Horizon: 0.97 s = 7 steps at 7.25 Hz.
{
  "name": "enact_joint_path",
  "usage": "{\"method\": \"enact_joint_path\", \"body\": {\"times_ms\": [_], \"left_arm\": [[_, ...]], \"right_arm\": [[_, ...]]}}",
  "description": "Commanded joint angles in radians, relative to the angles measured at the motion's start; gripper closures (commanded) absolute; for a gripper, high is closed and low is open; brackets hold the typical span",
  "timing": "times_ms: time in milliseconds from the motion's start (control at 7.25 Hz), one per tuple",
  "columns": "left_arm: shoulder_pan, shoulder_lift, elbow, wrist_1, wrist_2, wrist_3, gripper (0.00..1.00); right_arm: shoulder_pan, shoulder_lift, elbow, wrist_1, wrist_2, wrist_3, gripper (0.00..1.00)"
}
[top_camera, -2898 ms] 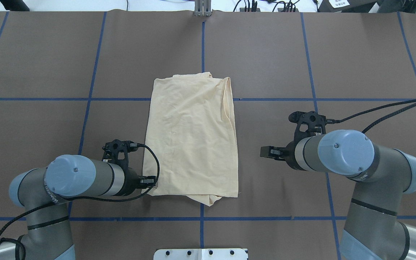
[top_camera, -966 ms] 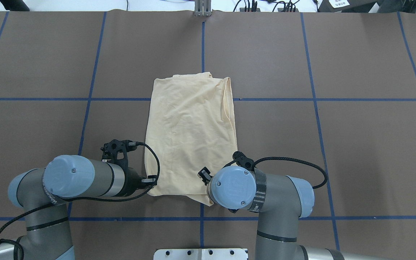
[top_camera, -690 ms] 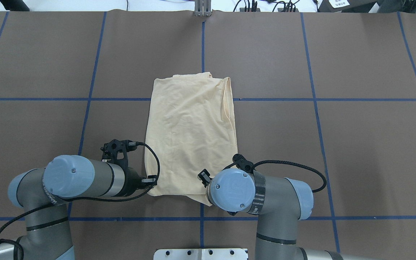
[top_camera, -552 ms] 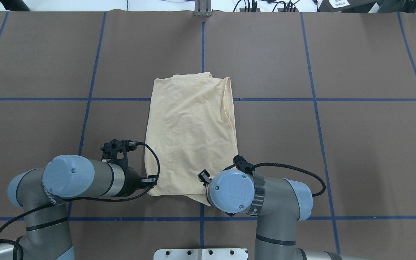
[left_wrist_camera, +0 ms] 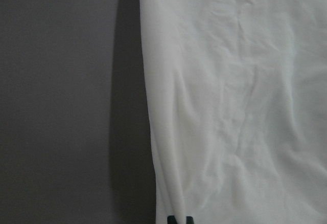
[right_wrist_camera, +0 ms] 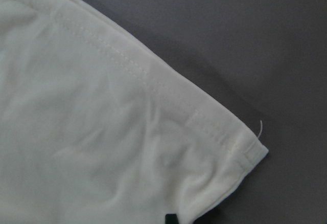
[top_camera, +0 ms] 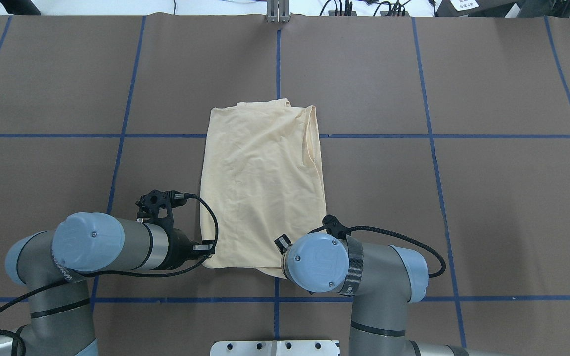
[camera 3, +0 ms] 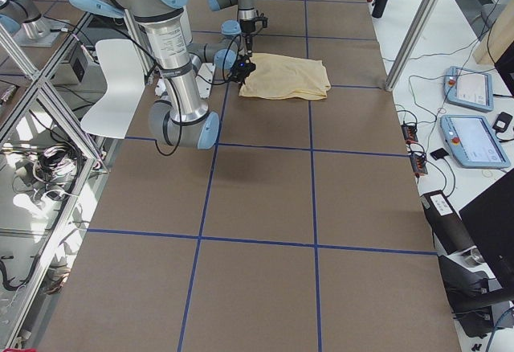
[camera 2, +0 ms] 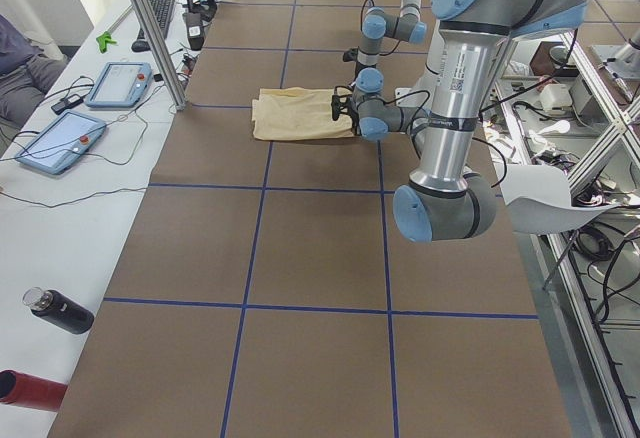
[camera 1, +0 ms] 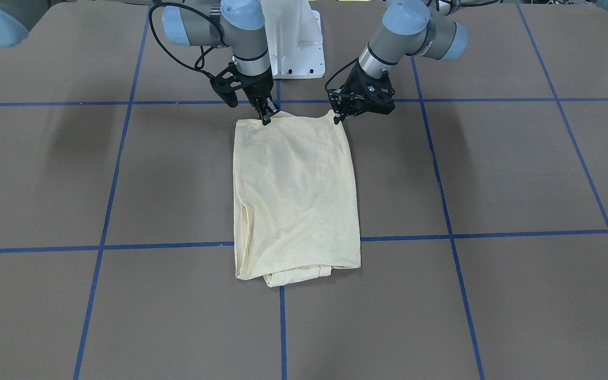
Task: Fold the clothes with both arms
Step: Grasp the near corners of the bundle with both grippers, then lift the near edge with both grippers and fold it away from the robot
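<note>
The grey-silver tubular left arm (top_camera: 117, 242) with light blue joint caps reached in low. Its black two-finger left gripper (camera 1: 336, 117) sat at the robot-side left corner of the pale cream-yellow thin shirt (top_camera: 262, 188). In the left wrist view its two dark fingertips (left_wrist_camera: 172, 219) stood close together on the cloth's side edge, pinching it, and the corner rose in a small peak at them. From those fingers the shirt stretched away across the brown table surface (top_camera: 463, 198) marked with blue tape lines — a long rectangle, folded lengthwise, lying flat with soft wrinkles and a doubled layer at the end farthest from the fingertips. The matching right arm (top_camera: 379, 267) bent over the other robot-side corner, its wrist hiding that corner from overhead. The black right gripper (camera 1: 267, 119) pointed down with its fingers drawn narrow, tips at the stitched hem near that corner — whether cloth lay between them could not be told. Only one dark fingertip (right_wrist_camera: 171, 218) showed in the right wrist view, at the hem's edge.
</note>
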Motion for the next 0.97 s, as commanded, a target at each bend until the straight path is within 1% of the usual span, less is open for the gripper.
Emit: {"method": "enact_joint_path", "body": {"times_ms": [0,138,276,552,690,828], "left_arm": [[0.000,0.000,-0.006,0.001,0.000,0.000,1.00],[0.000,0.001,-0.024,0.002,-0.006,0.002,1.00],[0.000,0.003,-0.077,0.046,-0.053,0.002,1.00],[0.015,0.003,-0.215,0.158,-0.077,0.000,1.00],[0.040,0.004,-0.289,0.210,-0.088,-0.002,1.00],[0.040,-0.002,-0.361,0.284,-0.103,-0.002,1.00]], "right_arm": [[0.033,-0.002,0.023,0.000,0.006,-0.003,1.00],[0.043,-0.012,0.070,-0.009,0.015,-0.008,1.00],[0.044,-0.045,0.173,-0.064,0.035,-0.010,1.00],[-0.026,-0.050,0.365,-0.226,0.035,0.010,1.00],[-0.055,-0.050,0.443,-0.292,0.034,0.027,1.00],[-0.064,-0.047,0.498,-0.351,0.034,0.029,1.00]]}}
